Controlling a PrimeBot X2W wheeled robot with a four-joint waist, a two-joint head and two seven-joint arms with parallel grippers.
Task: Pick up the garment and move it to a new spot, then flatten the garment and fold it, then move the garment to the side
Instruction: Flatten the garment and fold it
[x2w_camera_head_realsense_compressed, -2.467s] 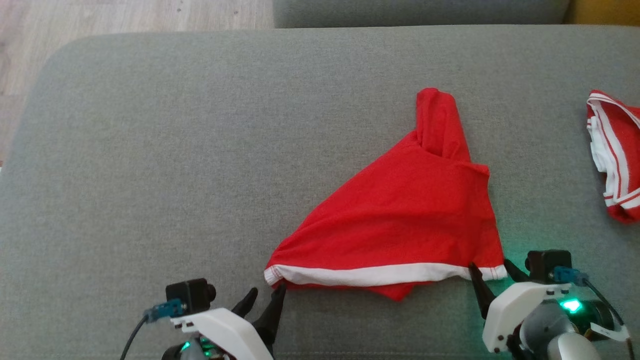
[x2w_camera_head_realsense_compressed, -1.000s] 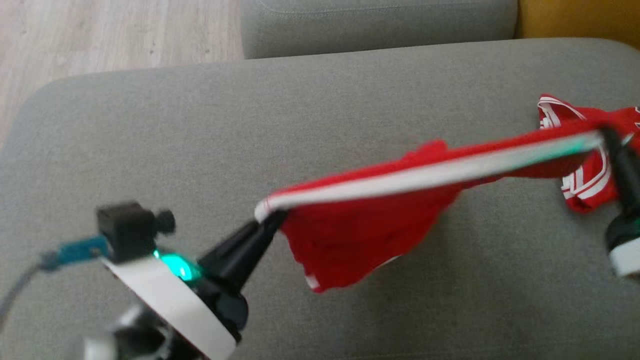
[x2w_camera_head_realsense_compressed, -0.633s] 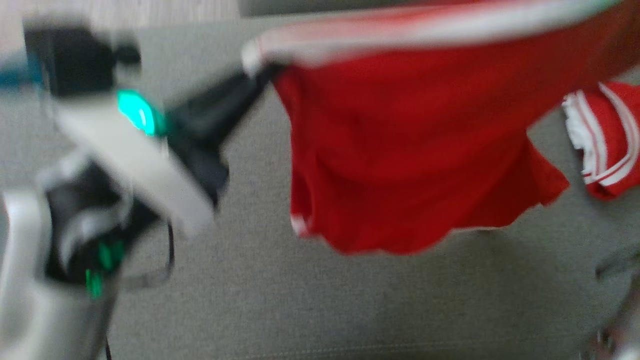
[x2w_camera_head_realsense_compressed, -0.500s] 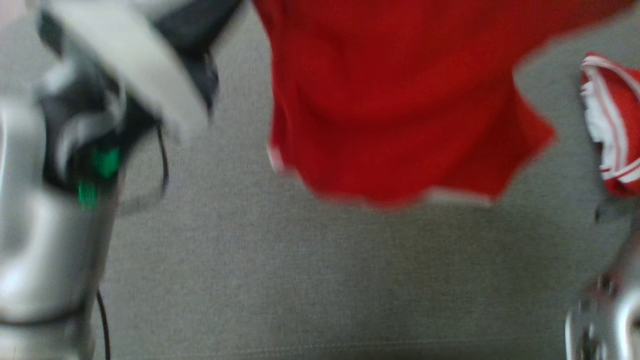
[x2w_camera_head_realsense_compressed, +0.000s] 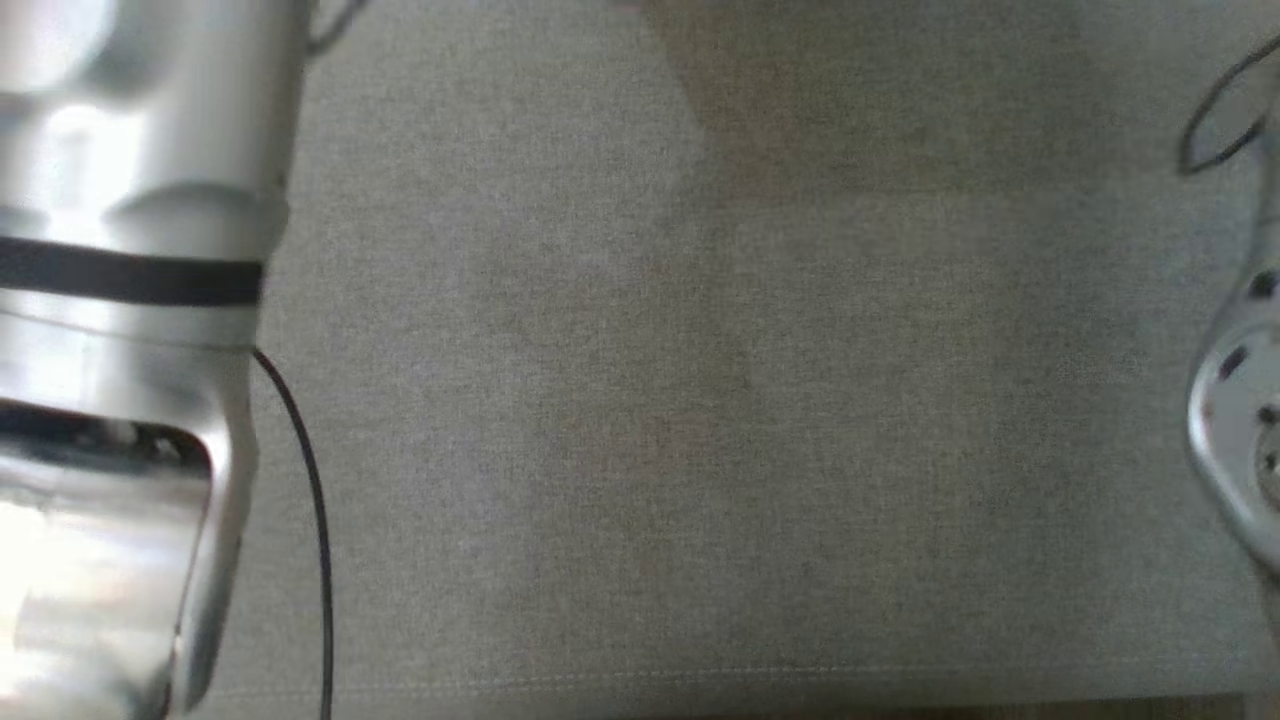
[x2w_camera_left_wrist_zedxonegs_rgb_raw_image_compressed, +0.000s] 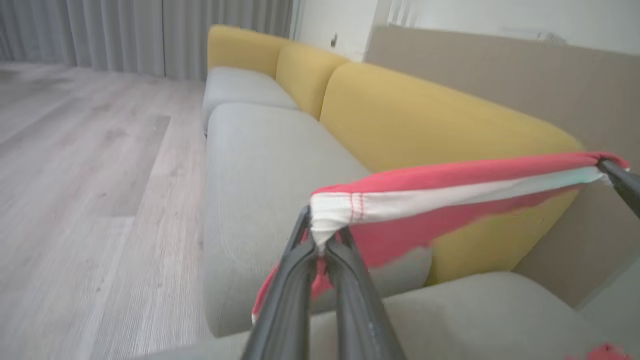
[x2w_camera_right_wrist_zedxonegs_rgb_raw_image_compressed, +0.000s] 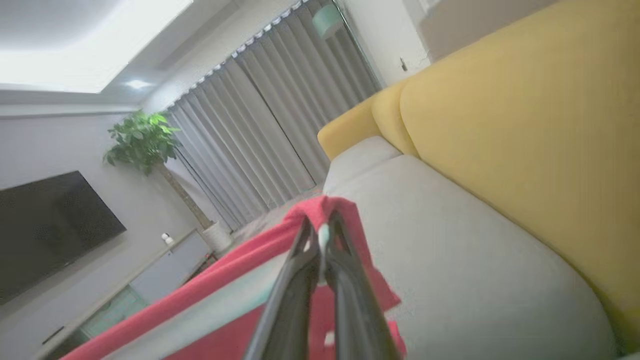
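A grey seat (x2w_camera_head_realsense_compressed: 700, 400) is lying below the head camera. Yellow backrests (x2w_camera_left_wrist_zedxonegs_rgb_raw_image_compressed: 425, 120) are rising behind it, with a beige panel (x2w_camera_left_wrist_zedxonegs_rgb_raw_image_compressed: 500, 65) standing behind them. A pale wood floor (x2w_camera_left_wrist_zedxonegs_rgb_raw_image_compressed: 75, 175) is running beside the seat toward grey curtains (x2w_camera_right_wrist_zedxonegs_rgb_raw_image_compressed: 280, 125). A leafy plant (x2w_camera_right_wrist_zedxonegs_rgb_raw_image_compressed: 142, 140) is standing in a white pot (x2w_camera_right_wrist_zedxonegs_rgb_raw_image_compressed: 217, 235) by the curtains. A dark TV (x2w_camera_right_wrist_zedxonegs_rgb_raw_image_compressed: 50, 225) is hanging on the wall (x2w_camera_right_wrist_zedxonegs_rgb_raw_image_compressed: 50, 145), near a low cabinet (x2w_camera_right_wrist_zedxonegs_rgb_raw_image_compressed: 165, 265).

Left end effector (x2w_camera_left_wrist_zedxonegs_rgb_raw_image_compressed: 320, 245) fingers pinched tight on garment (x2w_camera_left_wrist_zedxonegs_rgb_raw_image_compressed: 450, 192) hem corner. Right end effector (x2w_camera_right_wrist_zedxonegs_rgb_raw_image_compressed: 321, 234) clamped on the opposite end. Head view: left forearm (x2w_camera_head_realsense_compressed: 130, 200) at left edge, right arm joint (x2w_camera_head_realsense_compressed: 1235, 440) at right edge.
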